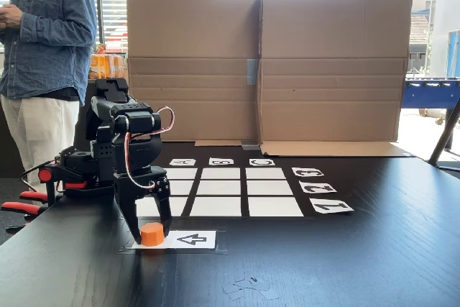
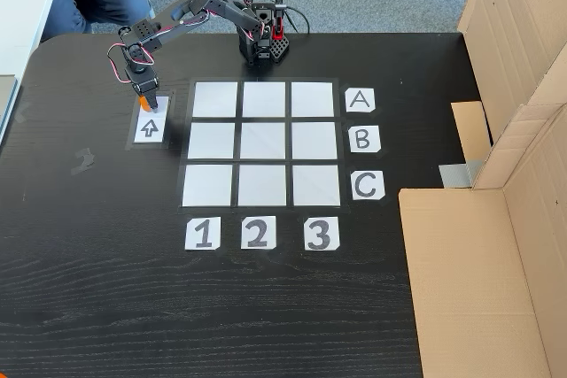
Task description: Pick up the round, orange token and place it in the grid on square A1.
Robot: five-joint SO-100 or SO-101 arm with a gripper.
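Token (image 1: 152, 234) on arrow card (image 1: 188, 239), left of grid (image 2: 262, 144). Gripper (image 1: 153, 234) spread, 2 fingers flanking it, apparently already clamped. Probably light, rigid, slick plastic; best pinched across faceted sides, mid-height.

In a fixed view, the small orange plastic cylinder token (image 1: 152, 234) sits on the white paper card with a black arrow (image 1: 192, 239), at the card's left end, between the fingers of the black two-finger gripper (image 1: 153, 232) that reaches down from above. Behind the card lies the three-by-three grid of white paper squares (image 1: 221, 188) on the dark wooden table (image 1: 345, 264), and behind the grid stands a brown cardboard screen (image 1: 266, 62). In the other fixed view, the card lies left of the grid, beside square A1 (image 2: 215, 99), and the token (image 2: 148, 104) sits at the card's far end.
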